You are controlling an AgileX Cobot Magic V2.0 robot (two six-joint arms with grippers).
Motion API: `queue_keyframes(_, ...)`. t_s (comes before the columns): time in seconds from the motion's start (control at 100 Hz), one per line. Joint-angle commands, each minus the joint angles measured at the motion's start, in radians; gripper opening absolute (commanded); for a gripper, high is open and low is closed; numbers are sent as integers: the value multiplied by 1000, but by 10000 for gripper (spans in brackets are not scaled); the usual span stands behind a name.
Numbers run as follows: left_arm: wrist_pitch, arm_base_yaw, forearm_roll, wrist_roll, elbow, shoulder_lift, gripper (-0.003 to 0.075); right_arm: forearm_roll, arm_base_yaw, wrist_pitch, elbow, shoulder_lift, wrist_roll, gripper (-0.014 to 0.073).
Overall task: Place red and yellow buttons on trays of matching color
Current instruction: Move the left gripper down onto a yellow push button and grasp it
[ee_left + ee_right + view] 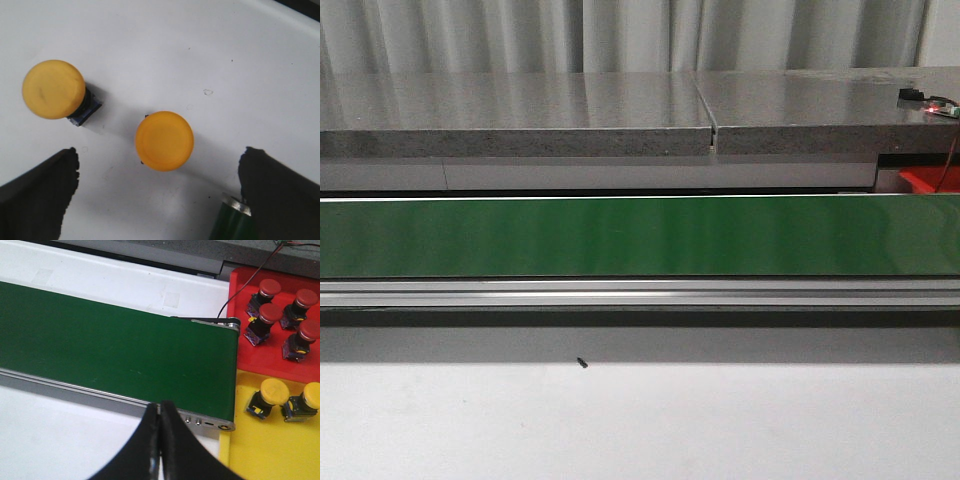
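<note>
In the left wrist view two yellow buttons lie on the white table: one [164, 140] sits between and just ahead of the fingertips of my open left gripper [160, 172], the other [54, 90] lies off to one side. In the right wrist view my right gripper [160, 412] is shut on nothing, above the near edge of the green belt [110, 345]. Past the belt's end lie a red tray [270, 360] with several red buttons [270, 315] and a yellow tray [280, 450] with two yellow buttons [272, 392]. Neither gripper shows in the front view.
The green conveyor belt [640, 235] runs across the front view, with an aluminium rail [640, 292] along its near side and a grey stone shelf [520, 115] behind. A corner of the red tray [930, 180] shows at the far right. A small green cylinder with a metal end [232, 220] lies beside one left finger.
</note>
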Motion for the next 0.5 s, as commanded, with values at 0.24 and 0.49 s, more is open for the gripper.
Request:
queue_keyframes(0.24, -57, 3, -40, 7, -57, 15, 608, 3, -7, -60, -25, -2, -2, -68)
queue_keyframes(0.49, -89, 3, -64, 7, -59, 48, 608, 3, -7, -60, -25, -2, -2, -68)
